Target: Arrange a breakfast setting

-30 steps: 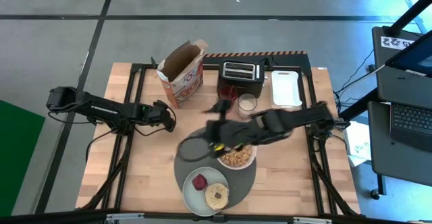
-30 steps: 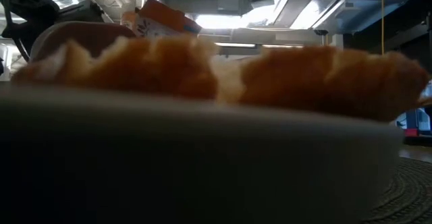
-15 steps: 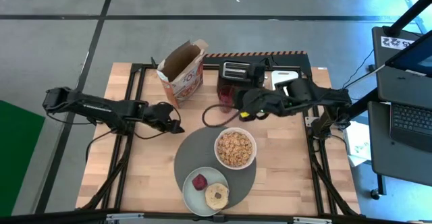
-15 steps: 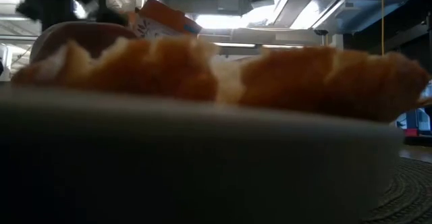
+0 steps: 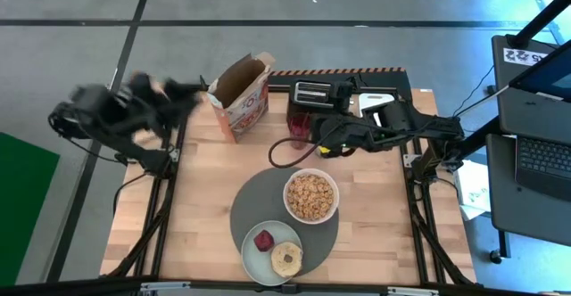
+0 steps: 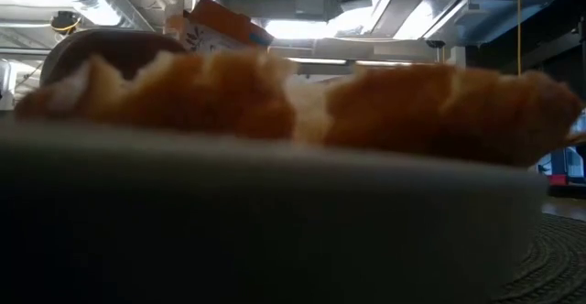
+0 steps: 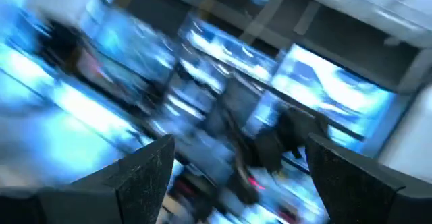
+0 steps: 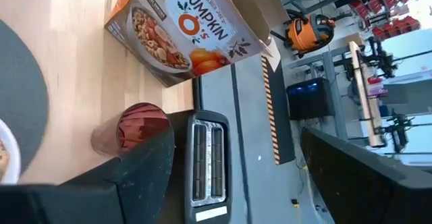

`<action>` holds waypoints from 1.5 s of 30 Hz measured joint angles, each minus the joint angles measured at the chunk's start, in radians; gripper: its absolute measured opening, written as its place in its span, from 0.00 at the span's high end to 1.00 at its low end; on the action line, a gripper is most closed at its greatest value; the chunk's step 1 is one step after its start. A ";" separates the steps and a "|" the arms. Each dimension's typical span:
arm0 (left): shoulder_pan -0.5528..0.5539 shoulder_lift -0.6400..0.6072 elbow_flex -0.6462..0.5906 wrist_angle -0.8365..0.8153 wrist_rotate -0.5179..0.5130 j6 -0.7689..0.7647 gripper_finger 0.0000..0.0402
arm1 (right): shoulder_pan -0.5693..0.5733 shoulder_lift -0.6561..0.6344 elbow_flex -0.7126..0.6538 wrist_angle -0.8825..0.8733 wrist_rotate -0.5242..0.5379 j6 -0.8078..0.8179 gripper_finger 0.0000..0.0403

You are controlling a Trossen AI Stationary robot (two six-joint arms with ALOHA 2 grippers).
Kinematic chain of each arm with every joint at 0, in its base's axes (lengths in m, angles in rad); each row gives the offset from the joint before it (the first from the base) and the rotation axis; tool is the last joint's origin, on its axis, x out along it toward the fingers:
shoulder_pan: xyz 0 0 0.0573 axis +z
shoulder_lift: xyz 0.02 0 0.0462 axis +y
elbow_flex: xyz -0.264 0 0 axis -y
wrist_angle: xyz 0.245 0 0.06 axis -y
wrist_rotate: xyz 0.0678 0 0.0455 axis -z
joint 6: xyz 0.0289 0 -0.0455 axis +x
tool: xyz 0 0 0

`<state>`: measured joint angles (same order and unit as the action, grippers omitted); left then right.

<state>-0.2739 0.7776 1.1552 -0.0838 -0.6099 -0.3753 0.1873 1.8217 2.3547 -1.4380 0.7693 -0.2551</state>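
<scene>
On the bench [image 5: 205, 198], the round dark-grey placemat [image 5: 254, 209] sits toward the near edge carrying the white bowl [image 5: 311, 197] of cereal and, nearer still, the pale green plate [image 5: 273, 252] with food. The right pincer [image 5: 323, 141], jaws wide and empty, hangs just in front of the toaster [image 5: 320, 100] at the far edge, so the bowl lies close by toward the near edge. The left pincer [image 5: 183, 95], also wide and empty, is high above the far-left part of the bench, well apart from the setting; no spoon is visible.

Bare surface [image 5: 201, 198] lies left of the placemat [image 5: 254, 209]; cereal box [image 5: 241, 95], toaster [image 5: 319, 102] and right arm [image 5: 393, 128] crowd the far edge.
</scene>
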 joint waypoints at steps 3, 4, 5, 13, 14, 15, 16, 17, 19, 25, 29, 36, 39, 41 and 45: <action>0.057 0.070 0.190 -0.176 -0.122 0.138 0.20 | -0.007 0.000 0.000 0.000 0.008 -0.018 0.20; 0.092 0.112 0.260 -0.255 -0.133 0.153 0.20 | -0.012 0.000 0.000 0.000 0.008 -0.019 0.20; 0.133 0.158 0.337 -0.334 -0.129 0.157 0.20 | -0.018 0.000 0.000 0.000 0.009 -0.019 0.20; 0.565 0.546 0.940 -1.093 0.162 0.100 0.20 | -0.018 -0.001 0.000 -0.001 -0.012 -0.019 0.20; 0.614 0.589 0.994 -1.154 0.184 0.122 0.20 | -0.018 -0.001 0.000 -0.001 -0.017 -0.019 0.20; 0.657 0.626 1.032 -1.219 0.200 0.145 0.20 | -0.018 -0.001 0.000 -0.001 -0.021 -0.019 0.20; 0.689 0.660 1.063 -1.262 0.204 0.166 0.20 | -0.017 -0.001 0.000 -0.003 -0.023 -0.017 0.20; 0.714 0.685 1.084 -1.278 0.201 0.176 0.20 | -0.017 -0.001 0.000 -0.006 -0.028 -0.013 0.20; 0.751 0.725 1.103 -1.300 0.183 0.183 0.20 | -0.016 -0.005 0.000 -0.027 -0.041 0.010 0.20; 0.819 0.793 1.105 -1.337 0.022 0.220 0.20 | 0.017 -0.026 0.001 -0.131 -0.042 0.140 0.20; 0.823 0.817 1.105 -1.345 -0.008 0.179 0.20 | 0.080 -0.042 0.000 -0.133 0.008 0.154 0.20; 0.828 0.834 1.106 -1.333 0.063 0.119 0.20 | 0.140 -0.065 0.000 -0.133 0.135 0.173 0.20; 0.829 0.839 1.107 -1.313 0.069 0.086 0.20 | 0.140 -0.069 0.000 -0.133 0.142 0.173 0.20; 0.840 0.851 1.107 -1.305 0.159 0.147 0.20 | 0.140 -0.069 0.000 -0.133 0.149 0.165 0.20; 0.857 0.880 1.106 -1.245 0.418 0.245 0.20 | 0.138 -0.068 0.000 -0.133 0.185 0.129 0.20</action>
<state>0.5835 1.6576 2.2616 -1.3288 -0.1918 -0.1300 0.3257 1.7538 2.3547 -1.5709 0.9545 -0.1263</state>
